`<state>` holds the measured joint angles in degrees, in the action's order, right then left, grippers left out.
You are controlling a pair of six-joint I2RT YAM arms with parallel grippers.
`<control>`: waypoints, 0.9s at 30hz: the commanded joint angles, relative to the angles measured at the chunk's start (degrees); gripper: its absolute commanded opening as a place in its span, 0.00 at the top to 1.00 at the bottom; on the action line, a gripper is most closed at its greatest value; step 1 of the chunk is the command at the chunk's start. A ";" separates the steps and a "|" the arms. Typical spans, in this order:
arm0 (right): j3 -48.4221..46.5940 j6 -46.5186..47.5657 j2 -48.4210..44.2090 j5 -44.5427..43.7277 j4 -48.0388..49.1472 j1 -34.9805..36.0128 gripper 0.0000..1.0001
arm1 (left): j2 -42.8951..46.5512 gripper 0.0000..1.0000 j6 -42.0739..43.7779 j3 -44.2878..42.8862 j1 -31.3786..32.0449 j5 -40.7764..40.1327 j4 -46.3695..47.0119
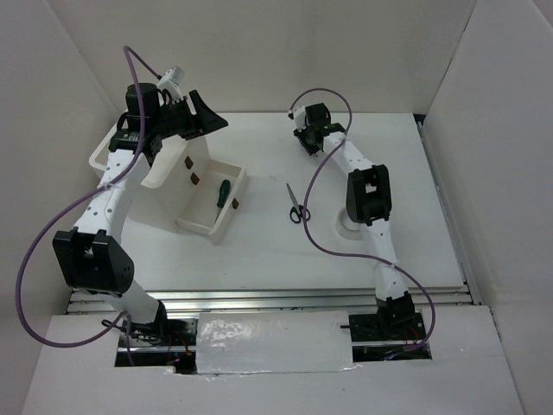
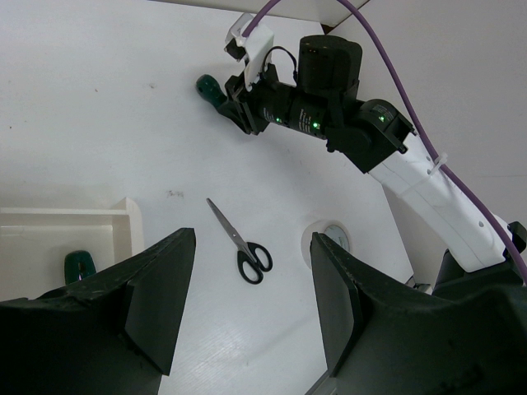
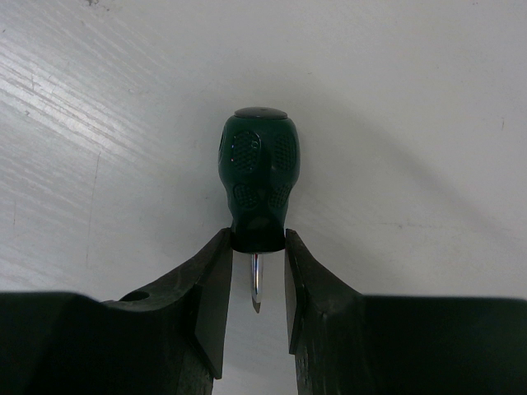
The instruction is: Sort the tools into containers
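Seen from above, the scissors lie in the middle of the bench. At their 9 o'clock the drawer juts from the cabinet, with the longer screwdriver inside it. The tape roll sits at 4 o'clock, the stubby screwdriver at 12 o'clock, farther back

The short stubby dark green plastic-handled screwdriver carries patches of fine dimpled grid, a black cap and collar and a shiny silver shaft, framed by the matt black fingers of the right claw over the white, faintly streaked tabletop. The small metal scissors pair black handle loops with silvery blades, the round tape roll is white, and the longer screwdriver shows green inside a shallow white plastic drawer with a dark red-brown handle. The left claw is black too, and a thin purple cable loops beside the white-and-black arm.
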<state>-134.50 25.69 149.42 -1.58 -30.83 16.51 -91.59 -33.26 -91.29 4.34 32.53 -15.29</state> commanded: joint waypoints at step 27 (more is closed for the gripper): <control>23.87 -8.82 -19.97 10.03 -12.06 2.29 0.48 | 9.06 0.28 1.53 2.43 0.76 -0.72 -0.62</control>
<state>-104.07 18.55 127.13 9.45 -40.40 18.74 -84.31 -32.95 -89.21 4.82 31.81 -16.78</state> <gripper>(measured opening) 0.504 0.720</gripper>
